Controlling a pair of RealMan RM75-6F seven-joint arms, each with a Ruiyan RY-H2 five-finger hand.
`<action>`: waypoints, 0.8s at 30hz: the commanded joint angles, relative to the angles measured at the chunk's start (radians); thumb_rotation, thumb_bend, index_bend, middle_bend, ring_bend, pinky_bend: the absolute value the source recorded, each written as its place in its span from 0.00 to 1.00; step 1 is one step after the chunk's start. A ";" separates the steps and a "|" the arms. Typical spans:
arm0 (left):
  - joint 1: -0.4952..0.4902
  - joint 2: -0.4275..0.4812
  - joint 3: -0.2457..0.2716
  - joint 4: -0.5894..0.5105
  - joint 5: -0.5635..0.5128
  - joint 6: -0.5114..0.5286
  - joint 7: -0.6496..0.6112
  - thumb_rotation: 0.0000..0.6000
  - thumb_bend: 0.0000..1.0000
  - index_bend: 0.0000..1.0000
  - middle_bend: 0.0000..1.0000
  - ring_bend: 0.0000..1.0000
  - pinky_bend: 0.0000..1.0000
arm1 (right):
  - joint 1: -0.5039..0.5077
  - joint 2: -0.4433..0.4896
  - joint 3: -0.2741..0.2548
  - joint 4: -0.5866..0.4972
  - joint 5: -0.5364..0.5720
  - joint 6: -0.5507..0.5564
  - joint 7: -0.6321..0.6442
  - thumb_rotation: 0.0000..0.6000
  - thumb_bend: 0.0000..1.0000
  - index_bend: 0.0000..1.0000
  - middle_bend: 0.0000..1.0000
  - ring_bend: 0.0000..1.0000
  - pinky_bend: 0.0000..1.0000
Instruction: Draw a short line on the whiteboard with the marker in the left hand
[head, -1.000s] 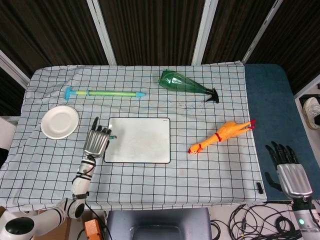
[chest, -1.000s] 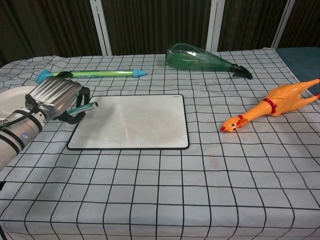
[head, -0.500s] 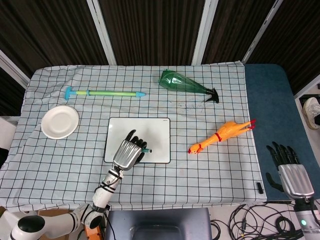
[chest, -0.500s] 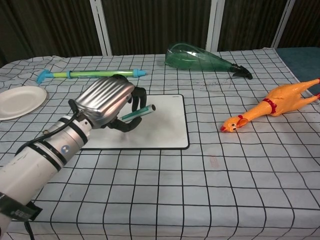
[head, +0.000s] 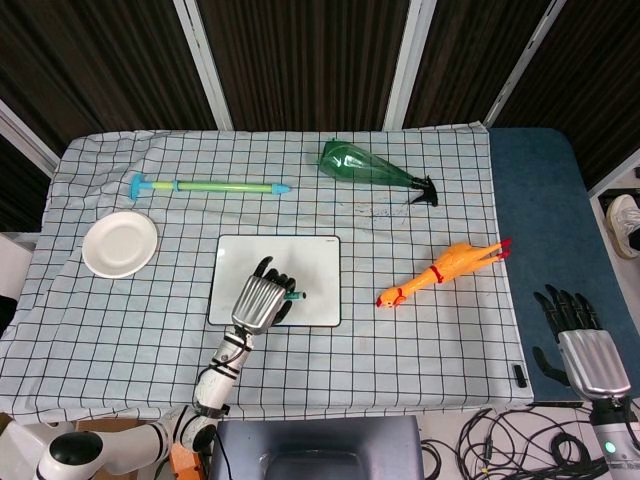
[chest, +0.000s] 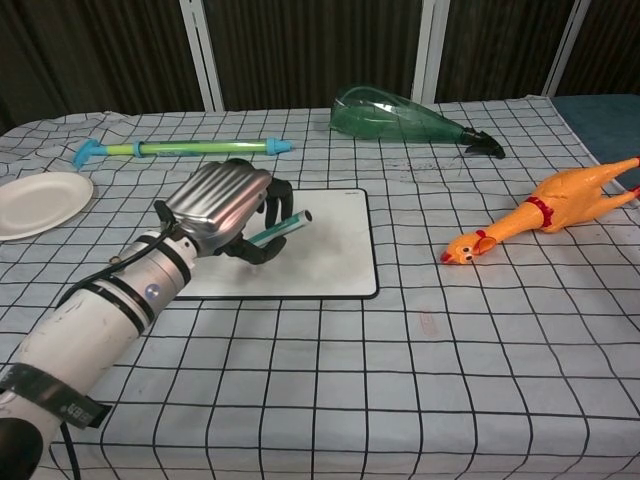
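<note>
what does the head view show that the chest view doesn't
Only the head view shows the right hand, open and idle beside the cloth over the blue tabletop, and a shoe at the far right edge. Only the chest view shows, from the side, the left forearm reaching in low over the cloth. Both show the left hand holding the marker over the whiteboard, plus the white plate, rubber chicken, green bottle and water squirter.

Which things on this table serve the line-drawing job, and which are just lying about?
Belong to the job:
left robot hand
teal marker pen, held in it
white rectangular whiteboard

Just lying about:
green plastic bottle on its side
orange rubber chicken
white round plate
long green and blue stick toy
</note>
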 joint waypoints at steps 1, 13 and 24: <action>0.001 0.001 0.001 0.001 0.000 0.000 -0.001 1.00 0.54 0.74 0.74 0.41 0.19 | 0.001 -0.001 0.000 -0.001 0.000 -0.002 -0.003 1.00 0.33 0.00 0.00 0.00 0.02; 0.006 -0.002 0.001 0.027 -0.007 -0.015 -0.012 1.00 0.54 0.74 0.74 0.41 0.18 | 0.000 -0.002 0.001 -0.001 0.002 -0.001 -0.007 1.00 0.33 0.00 0.00 0.00 0.02; 0.013 0.003 0.004 0.044 -0.010 -0.022 -0.020 1.00 0.54 0.74 0.74 0.41 0.18 | 0.001 -0.005 0.002 -0.001 0.004 -0.003 -0.015 1.00 0.33 0.00 0.00 0.00 0.02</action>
